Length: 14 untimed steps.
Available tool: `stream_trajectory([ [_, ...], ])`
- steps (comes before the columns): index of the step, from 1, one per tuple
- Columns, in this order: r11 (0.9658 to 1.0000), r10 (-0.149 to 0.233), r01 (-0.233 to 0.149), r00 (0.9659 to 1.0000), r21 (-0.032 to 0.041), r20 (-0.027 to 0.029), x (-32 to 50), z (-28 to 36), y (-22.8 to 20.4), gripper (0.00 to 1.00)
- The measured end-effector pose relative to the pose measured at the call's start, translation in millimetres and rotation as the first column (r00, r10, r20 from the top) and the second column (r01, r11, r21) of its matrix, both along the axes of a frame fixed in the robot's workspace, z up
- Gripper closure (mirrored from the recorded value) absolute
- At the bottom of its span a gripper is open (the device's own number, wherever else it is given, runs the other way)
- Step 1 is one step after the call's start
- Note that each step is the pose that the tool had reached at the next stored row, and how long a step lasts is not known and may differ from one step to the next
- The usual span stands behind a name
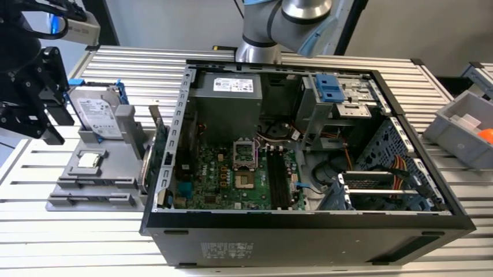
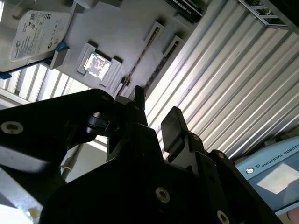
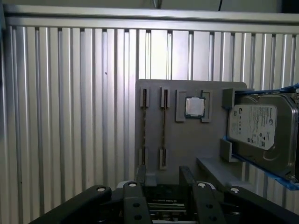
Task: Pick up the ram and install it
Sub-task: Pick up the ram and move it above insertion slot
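Spread apart and pinching nothing, the gripper (image 3: 163, 173) was poised near the grey fixture (image 3: 187, 140) at the exterior view's left. The ram (image 3: 163, 128) was seen there on edge in its holder, beside the processor chip (image 3: 195, 106), not yet lifted. Pick-up and install were both judged outstanding. The open computer case (image 1: 308, 222) was set on a ribbed metal table (image 1: 115, 242) — a grey bin (image 1: 462, 130) at the exterior view's right.

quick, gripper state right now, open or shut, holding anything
gripper: open, holding nothing
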<state>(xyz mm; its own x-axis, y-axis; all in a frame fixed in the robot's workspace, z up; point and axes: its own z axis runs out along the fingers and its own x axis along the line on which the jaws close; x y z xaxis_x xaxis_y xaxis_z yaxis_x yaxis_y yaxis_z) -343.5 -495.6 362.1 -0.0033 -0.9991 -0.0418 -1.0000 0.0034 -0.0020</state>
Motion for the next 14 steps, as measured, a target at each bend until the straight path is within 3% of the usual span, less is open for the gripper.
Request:
stream_trajectory([
  [14, 1.0000, 0.000, 0.000, 1.0000, -0.0003, -0.0001, 0.0, -9.0, 0.0, 0.00],
])
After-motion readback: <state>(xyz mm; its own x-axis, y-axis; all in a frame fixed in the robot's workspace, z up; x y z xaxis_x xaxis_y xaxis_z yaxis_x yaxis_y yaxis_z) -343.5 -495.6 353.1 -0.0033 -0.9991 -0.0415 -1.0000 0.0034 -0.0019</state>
